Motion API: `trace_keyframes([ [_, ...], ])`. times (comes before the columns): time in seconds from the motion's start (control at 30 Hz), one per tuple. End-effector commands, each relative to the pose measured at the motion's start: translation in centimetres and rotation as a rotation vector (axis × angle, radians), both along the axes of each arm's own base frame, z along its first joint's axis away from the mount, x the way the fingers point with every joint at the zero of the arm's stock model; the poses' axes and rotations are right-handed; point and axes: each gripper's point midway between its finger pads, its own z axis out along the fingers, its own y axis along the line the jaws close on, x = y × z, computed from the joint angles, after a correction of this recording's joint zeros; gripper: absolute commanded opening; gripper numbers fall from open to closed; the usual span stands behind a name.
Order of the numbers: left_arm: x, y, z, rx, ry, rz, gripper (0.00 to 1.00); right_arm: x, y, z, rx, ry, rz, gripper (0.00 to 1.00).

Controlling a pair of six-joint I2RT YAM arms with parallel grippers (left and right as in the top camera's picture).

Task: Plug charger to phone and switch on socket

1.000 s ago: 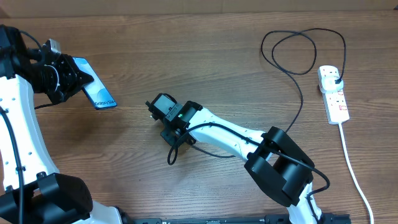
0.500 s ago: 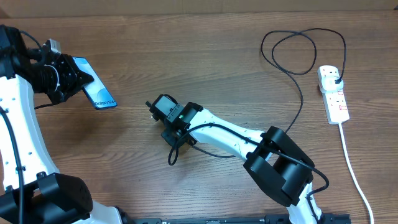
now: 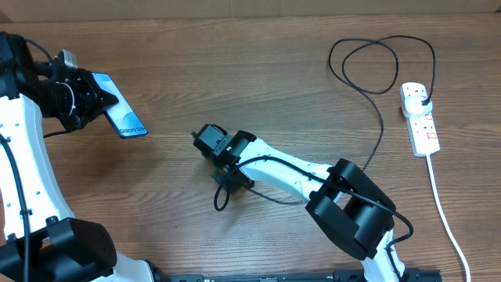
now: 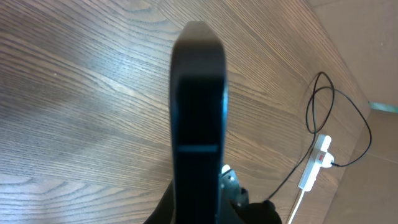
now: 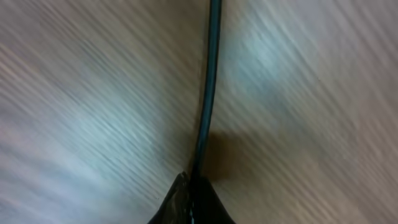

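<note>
The phone (image 3: 125,117), its light-blue screen lit, is held tilted above the table at far left by my left gripper (image 3: 88,102), which is shut on it. In the left wrist view the phone (image 4: 198,106) shows edge-on as a dark bar rising from the jaws (image 4: 198,208). My right gripper (image 3: 231,177) is low over the table's middle, shut on the thin black charger cable (image 3: 380,129); a short loop of the arm's own cable hangs by the jaws. The right wrist view shows the cable (image 5: 210,81) running out of the shut jaws (image 5: 196,194). The charger's plug sits in the white socket strip (image 3: 420,117) at far right.
The socket's thick white cord (image 3: 446,219) runs down toward the front right edge. The charger cable makes a wide loop at the back right. The strip also shows in the left wrist view (image 4: 314,163). Bare wood lies between the phone and the right gripper.
My right gripper has shifted a little right and toward the front, with the cable loop moving along. The left gripper and phone have not moved.
</note>
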Motion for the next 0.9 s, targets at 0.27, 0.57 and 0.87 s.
trace_keyframes([
  [0.27, 0.2, -0.7, 1.7, 0.001, -0.065, -0.032, 0.04, -0.9, -14.2, 3.1, -0.41, 0.219, -0.236, 0.04],
  [0.57, 0.3, -0.7, 1.7, 0.003, -0.071, -0.032, 0.04, 5.2, -13.4, 4.4, -0.194, 0.15, -0.394, 0.8],
  [0.87, 0.3, -0.7, 1.7, 0.003, -0.071, -0.032, 0.04, 11.7, -2.3, 7.4, 0.285, -0.029, -0.311, 0.86],
])
